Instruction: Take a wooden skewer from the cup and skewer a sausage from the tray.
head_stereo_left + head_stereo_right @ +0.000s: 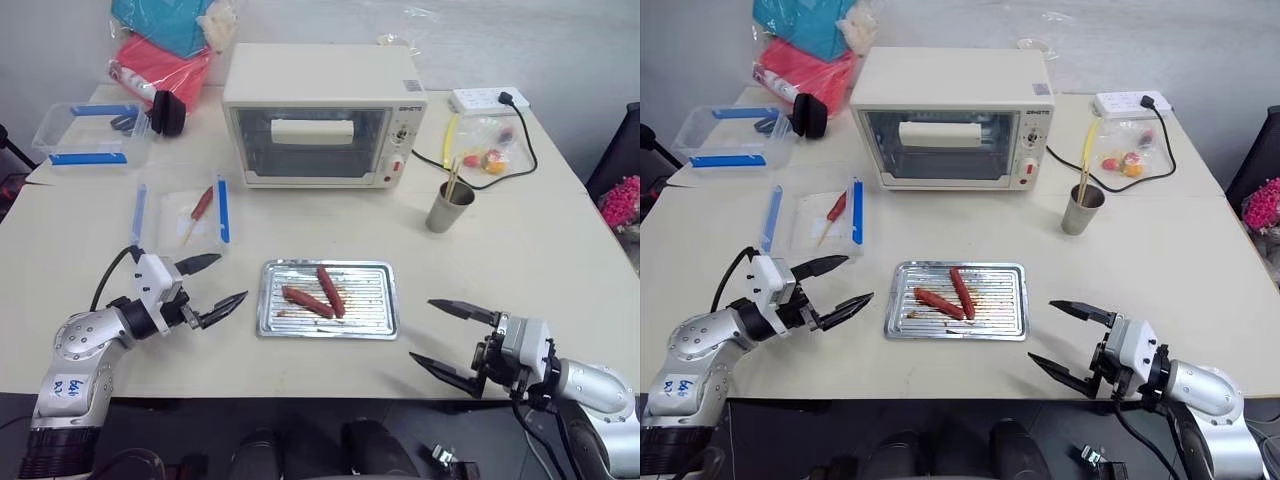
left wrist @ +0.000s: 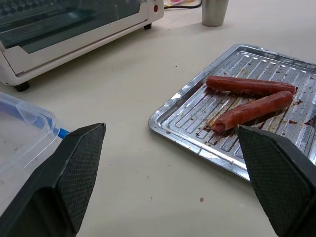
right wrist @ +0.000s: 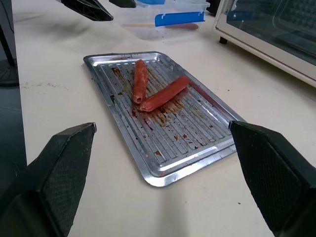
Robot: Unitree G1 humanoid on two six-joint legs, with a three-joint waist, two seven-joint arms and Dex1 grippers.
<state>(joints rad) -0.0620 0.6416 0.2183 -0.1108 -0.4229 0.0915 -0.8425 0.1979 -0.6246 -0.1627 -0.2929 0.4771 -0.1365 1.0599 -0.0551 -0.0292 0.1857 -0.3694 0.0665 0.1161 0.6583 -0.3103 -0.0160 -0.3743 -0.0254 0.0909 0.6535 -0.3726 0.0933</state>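
A shiny silver tray [image 1: 375, 310] with a ridged floor lies near the table's front edge, holding two reddish-brown sausages [image 1: 307, 300] [image 1: 331, 290] that meet in a V. A grey metal cup [image 1: 449, 207] with wooden skewers [image 1: 452, 180] standing in it is to the right of the toaster oven. My left gripper [image 1: 211, 286] hovers open just left of the tray, empty. My right gripper [image 1: 449, 337] hovers open to the tray's front right, empty. The sausages [image 2: 247, 85] [image 3: 165, 93] lie ahead of both wrist cameras.
A white toaster oven [image 1: 320, 115] stands at the back centre with a power strip [image 1: 488, 99] and black cable to its right. A clear plastic box [image 1: 182, 216] with blue clips holds a skewered sausage. Another clear box [image 1: 92, 134] sits at the far left.
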